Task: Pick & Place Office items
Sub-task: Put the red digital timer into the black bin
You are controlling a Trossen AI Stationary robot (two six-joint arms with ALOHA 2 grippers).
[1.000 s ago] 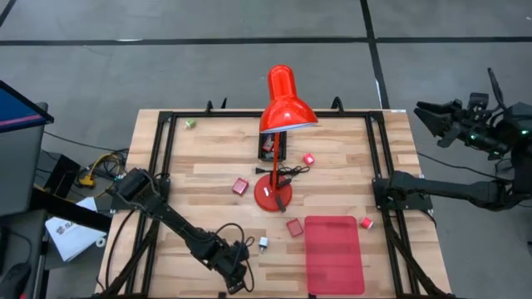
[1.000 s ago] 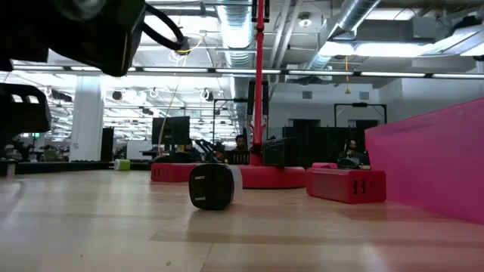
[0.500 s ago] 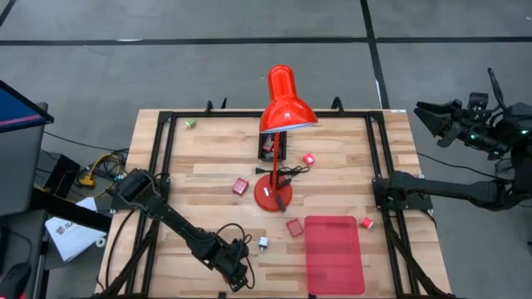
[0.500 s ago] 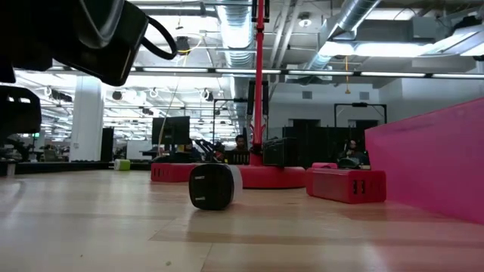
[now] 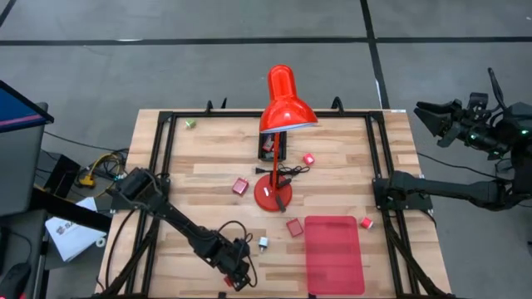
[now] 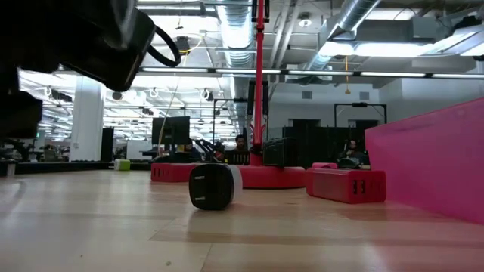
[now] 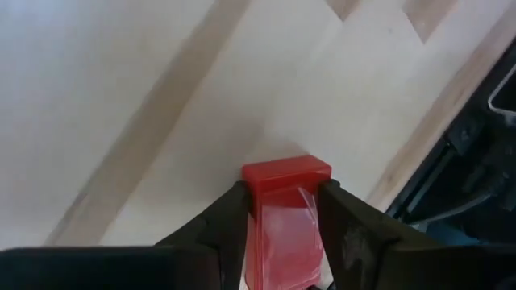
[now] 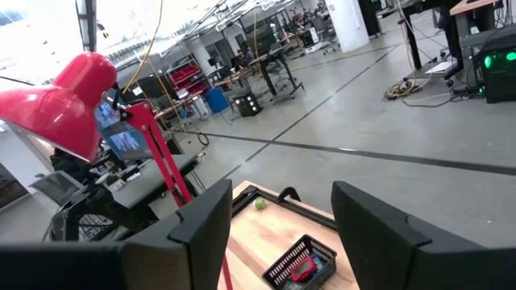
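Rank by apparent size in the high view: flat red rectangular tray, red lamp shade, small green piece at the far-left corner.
1. Flat red rectangular tray
2. Red lamp shade, though it sits nearer the camera
3. Small green piece

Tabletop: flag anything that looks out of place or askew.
Red blocks lie scattered at mixed angles around the desk lamp, while the red tray holds nothing. One green piece sits alone at the far left corner. A black basket stands under the lamp's shade. Nothing looks spilled or broken.
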